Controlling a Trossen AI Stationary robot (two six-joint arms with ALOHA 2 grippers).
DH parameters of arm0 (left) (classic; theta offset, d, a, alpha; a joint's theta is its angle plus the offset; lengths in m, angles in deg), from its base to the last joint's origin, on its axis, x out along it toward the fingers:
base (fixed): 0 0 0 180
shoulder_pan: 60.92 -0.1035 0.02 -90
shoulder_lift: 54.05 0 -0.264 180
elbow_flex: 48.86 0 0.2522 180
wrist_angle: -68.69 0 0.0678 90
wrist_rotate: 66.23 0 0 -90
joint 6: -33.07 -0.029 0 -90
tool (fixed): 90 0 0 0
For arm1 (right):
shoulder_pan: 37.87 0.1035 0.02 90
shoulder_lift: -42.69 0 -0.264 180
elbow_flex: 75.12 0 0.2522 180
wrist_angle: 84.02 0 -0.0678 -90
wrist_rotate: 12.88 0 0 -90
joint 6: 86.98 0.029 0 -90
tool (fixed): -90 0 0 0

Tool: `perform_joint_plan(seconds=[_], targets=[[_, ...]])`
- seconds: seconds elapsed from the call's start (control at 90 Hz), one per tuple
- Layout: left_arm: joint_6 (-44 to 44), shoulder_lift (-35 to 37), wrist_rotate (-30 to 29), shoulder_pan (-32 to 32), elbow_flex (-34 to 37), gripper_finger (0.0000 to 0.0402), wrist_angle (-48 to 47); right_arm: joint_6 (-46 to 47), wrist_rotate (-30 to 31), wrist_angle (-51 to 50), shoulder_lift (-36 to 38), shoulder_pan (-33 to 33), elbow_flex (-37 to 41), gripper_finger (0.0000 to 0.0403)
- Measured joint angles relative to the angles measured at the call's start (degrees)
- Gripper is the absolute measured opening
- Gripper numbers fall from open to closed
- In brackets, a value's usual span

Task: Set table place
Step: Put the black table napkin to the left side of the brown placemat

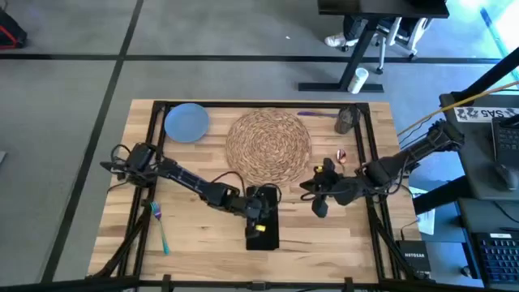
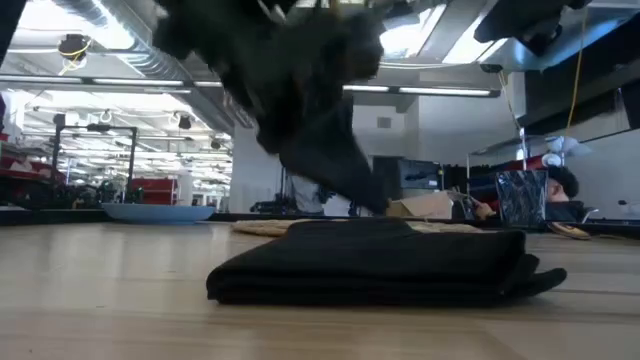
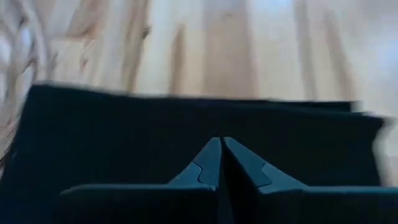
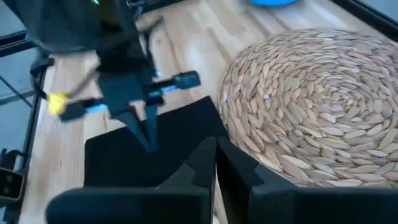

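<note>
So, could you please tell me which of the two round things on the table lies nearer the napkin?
The woven straw placemat: its edge almost meets the black napkin, whereas the blue plate sits away at the far left corner.

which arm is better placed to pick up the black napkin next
Left. The left gripper hangs right over the napkin, fingers shut. The right gripper is off to the side near the placemat, also shut, with nothing in it.

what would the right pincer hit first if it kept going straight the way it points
Probably the black napkin, lying just past the right pincer; beyond it hangs the left pincer. Depth is unclear, and the woven placemat lies close alongside.
</note>
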Motion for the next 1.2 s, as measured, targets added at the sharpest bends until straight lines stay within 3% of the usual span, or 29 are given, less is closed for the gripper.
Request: perform_joint_plan(seconds=[0.222, 0.356, 0.9, 1.2], targets=[[3.02, -1.91, -0.98, 0.79, -0.07, 0.0, -0.93, 0.12, 0.07, -0.07, -0.02, -0.13, 0.0, 0.0], [5.57, -1.3, -5.11, 2.38, -0.24, 0.0, -6.08, 0.13, 0.02, -0.03, -0.02, -0.13, 0.0, 0.0], [14.1, -1.03, -11.33, 9.72, -0.3, 0.0, -21.33, 0.7, 0.01, 0.24, 0.0, -0.15, -0.02, 0.0], [15.85, 4.03, -11.53, 10.21, 0.23, 0.0, -29.62, 0.7, -0.77, 0.37, 0.0, -0.17, -0.02, 0.0]])
